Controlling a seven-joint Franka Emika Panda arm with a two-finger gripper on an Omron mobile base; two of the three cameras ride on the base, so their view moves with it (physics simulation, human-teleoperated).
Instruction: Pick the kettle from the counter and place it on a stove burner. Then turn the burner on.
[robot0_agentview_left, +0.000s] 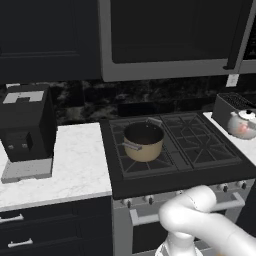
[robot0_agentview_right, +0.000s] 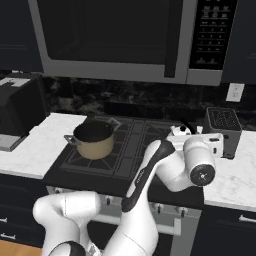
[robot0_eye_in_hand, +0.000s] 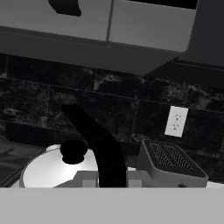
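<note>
One kettle (robot0_agentview_left: 243, 124) beside toaster (robot0_agentview_right: 223, 128)

White arm bent rightward, pincer (robot0_eye_in_hand: 111, 183) nearly shut, low.

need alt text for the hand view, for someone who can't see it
Close up, the white kettle fills the lower left, its black lid knob beside its thick black arched handle, which rises between the jaws. The grey toaster stands just right of it, below a white wall outlet on the dark marbled backsplash, under the grey microwave.
</note>
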